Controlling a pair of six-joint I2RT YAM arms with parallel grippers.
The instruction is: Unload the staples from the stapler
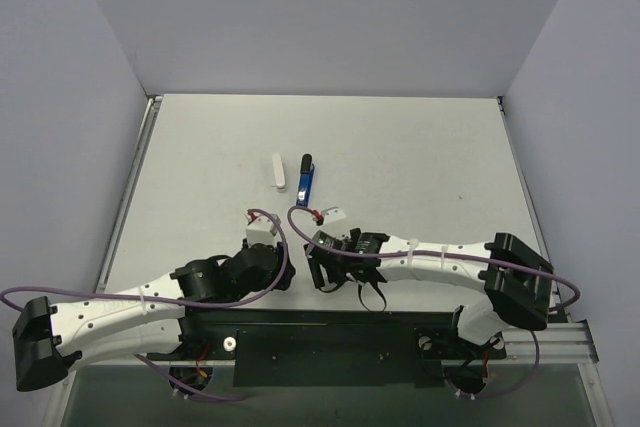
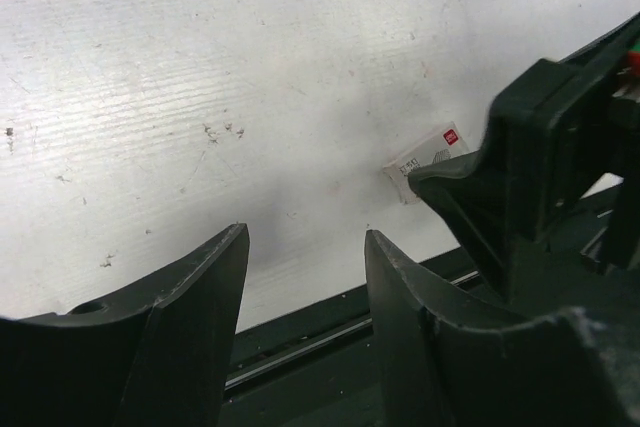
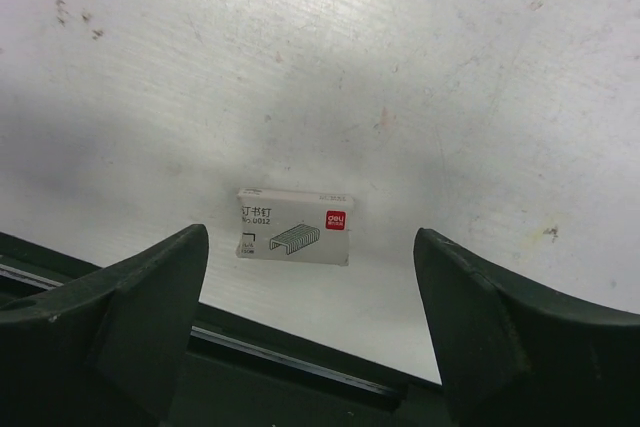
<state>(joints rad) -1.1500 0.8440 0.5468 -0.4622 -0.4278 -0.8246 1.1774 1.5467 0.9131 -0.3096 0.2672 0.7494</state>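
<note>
While both arms are hanging back at the near edge of the table (image 1: 420, 162), the left gripper (image 2: 305, 239) and right gripper (image 3: 310, 239) are gaping apart, holding nothing. The blue stapler (image 1: 307, 182) is lying mid-table, and a white object is lying just beside it.

Robotics lab test cell, seen from above: a scuffed white table (image 1: 420, 147) is boxed in by plain pale walls (image 1: 330, 17) at 9, 12 and 3 o'clock. At 6 o'clock two white-and-black robot arms, the left arm (image 1: 120, 312) and the right arm (image 1: 440, 259), sit on a dark base with a metal rail (image 1: 565, 342). Purple cables (image 1: 285, 247) loop off them. The only office goods are a blue stapler (image 1: 306, 179) near the table's centre, a long white object (image 1: 279, 171) at its 9 o'clock, and a small printed box (image 3: 295, 225) at its 6 o'clock.
</note>
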